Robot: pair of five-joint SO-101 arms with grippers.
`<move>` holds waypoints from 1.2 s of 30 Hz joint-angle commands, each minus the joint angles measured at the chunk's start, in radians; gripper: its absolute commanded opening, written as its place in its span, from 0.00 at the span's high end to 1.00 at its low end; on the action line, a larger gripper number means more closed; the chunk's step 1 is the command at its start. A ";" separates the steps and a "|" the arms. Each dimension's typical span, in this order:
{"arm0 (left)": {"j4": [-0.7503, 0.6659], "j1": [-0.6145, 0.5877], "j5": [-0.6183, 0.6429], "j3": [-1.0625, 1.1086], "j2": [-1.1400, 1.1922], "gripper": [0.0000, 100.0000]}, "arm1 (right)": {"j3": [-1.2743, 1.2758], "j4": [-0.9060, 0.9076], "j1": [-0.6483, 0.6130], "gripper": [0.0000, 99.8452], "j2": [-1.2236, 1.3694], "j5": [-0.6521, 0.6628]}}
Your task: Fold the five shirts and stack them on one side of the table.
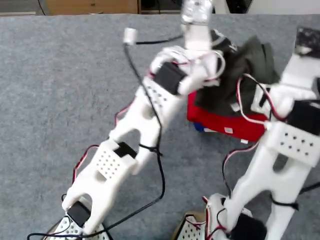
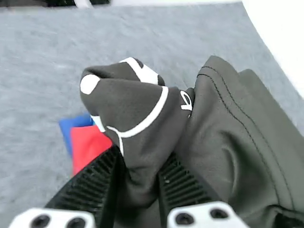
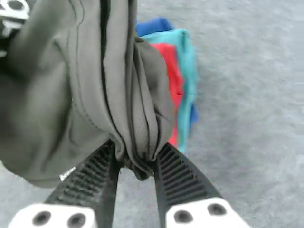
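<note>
left gripper pinches a bunched fold of the dark shirt, white print showing; right gripper pinches its gathered, seamed edge. beyond, the soft cloth slumps over a flat folded stack — red shirt, teal shirt, blue shirt — on the grey, felt-like desk.

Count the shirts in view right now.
4: a dark shirt gripped by the left end effector and right end effector; red shirt, teal shirt and blue shirt piled beneath it. More may be hidden.
</note>
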 commanded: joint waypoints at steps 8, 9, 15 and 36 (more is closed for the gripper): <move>-0.038 -0.095 0.199 0.209 -0.071 0.80 | 0.271 -0.126 0.038 0.46 -0.074 -0.003; -0.009 -0.107 0.210 0.207 -0.073 0.78 | 0.271 -0.126 0.036 0.40 -0.074 0.009; 0.137 -0.155 0.141 0.117 -0.073 0.78 | 0.216 -0.117 0.036 0.43 -0.081 -0.025; 0.439 -0.290 -0.207 0.235 -0.487 0.98 | -0.071 0.347 -0.148 1.00 -0.295 0.272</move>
